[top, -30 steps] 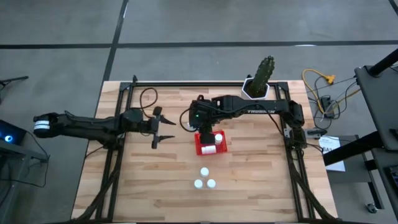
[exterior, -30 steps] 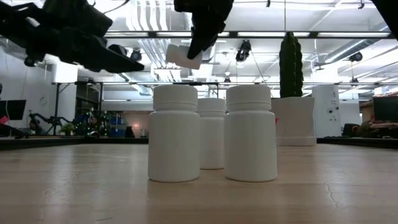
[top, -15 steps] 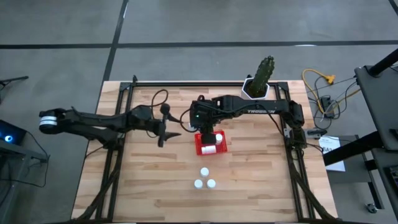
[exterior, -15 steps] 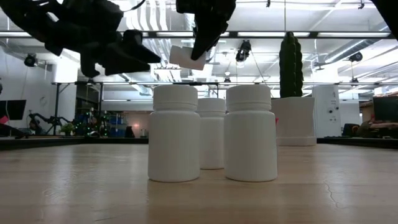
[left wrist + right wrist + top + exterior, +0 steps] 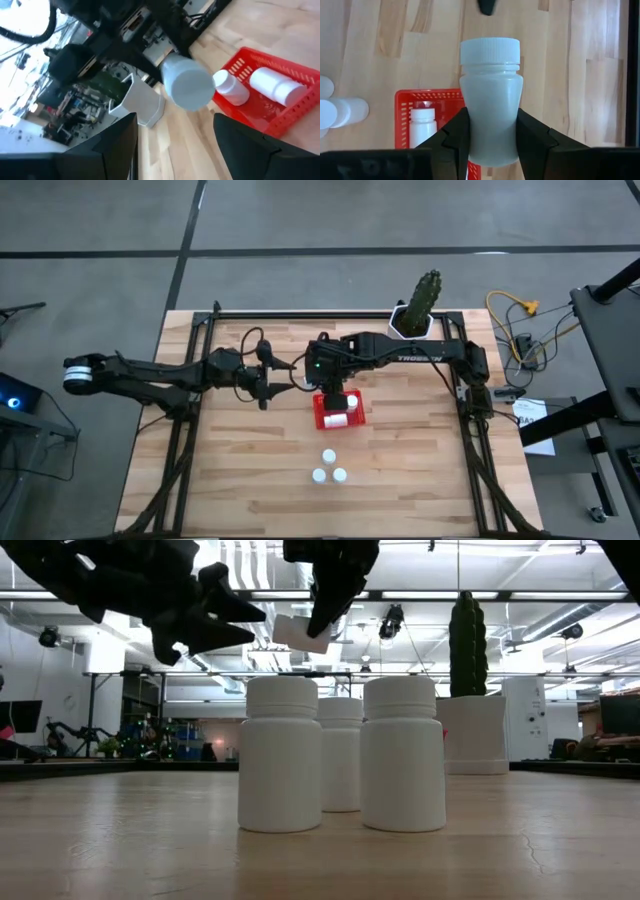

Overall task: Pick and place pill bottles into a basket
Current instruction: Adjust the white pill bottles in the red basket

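So the only writing I can make out is pale lettering along the right arm's upper link in the high view, way too small to read properly. The pill bottles carry no labels that I can see.

Right tool (image 5: 491,137): its two dark fingers are closed partway around the body of one white pill bottle (image 5: 490,125), pinching it from both sides with the ribbed cap pointing away from the wrist. In the high view that tool (image 5: 331,393) hangs right over the red basket (image 5: 357,420), near the middle of the wooden surface (image 5: 420,480). From the low view the held bottle (image 5: 301,632) is tilted and up in the air, well above the surface.

Left tool (image 5: 264,390): fingers spread wide, holding nothing and touching nothing. It sits just to the left of the basket, up off the surface, pointing toward the right tool. Its wrist camera looks past the open fingers at the held bottle and the basket.

Inside the basket I can see two bottles, one lying on its side and one standing upright.

Three more bottles (image 5: 329,469) stand upright in a tight cluster nearer the front edge of the surface, apart from the basket. At the back edge there's a white pot with a cactus (image 5: 417,308).
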You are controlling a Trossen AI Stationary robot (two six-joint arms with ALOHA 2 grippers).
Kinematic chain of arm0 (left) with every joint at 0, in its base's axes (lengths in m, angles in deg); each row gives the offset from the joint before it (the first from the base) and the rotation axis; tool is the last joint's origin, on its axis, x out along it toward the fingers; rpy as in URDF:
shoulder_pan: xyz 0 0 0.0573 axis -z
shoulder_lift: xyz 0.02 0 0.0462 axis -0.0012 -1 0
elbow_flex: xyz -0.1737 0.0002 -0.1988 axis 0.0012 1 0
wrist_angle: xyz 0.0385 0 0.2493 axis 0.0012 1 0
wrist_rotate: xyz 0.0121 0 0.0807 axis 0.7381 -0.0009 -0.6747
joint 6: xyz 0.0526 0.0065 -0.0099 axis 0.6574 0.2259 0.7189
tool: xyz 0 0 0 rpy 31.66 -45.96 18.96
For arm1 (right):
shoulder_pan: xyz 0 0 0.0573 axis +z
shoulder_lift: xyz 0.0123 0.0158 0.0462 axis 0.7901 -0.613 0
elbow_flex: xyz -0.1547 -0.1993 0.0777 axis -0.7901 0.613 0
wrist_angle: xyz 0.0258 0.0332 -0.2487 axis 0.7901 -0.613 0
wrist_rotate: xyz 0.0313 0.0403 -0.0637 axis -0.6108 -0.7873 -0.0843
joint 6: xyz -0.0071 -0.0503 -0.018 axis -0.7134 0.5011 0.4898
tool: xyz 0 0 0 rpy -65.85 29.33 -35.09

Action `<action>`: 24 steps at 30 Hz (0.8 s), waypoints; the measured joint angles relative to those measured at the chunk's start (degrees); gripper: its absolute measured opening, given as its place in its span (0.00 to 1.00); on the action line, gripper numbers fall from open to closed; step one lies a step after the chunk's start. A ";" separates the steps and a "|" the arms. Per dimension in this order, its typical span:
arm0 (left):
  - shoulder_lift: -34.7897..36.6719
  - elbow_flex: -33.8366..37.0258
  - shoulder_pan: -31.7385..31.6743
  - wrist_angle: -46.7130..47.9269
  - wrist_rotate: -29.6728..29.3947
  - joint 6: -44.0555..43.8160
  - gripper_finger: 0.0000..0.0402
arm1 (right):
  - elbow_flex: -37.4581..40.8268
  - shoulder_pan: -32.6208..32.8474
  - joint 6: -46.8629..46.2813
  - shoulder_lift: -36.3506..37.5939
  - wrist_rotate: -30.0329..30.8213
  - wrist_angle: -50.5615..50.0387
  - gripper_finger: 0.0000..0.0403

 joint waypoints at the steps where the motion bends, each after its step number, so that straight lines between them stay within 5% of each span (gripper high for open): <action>1: -0.06 0.02 0.40 0.04 0.30 1.03 0.61 | 0.00 -0.04 0.05 0.01 -0.02 0.03 0.28; 24: -3.70 -0.01 4.81 -8.58 0.75 9.29 0.61 | -3.87 -0.62 0.68 0.22 -0.11 -0.39 0.27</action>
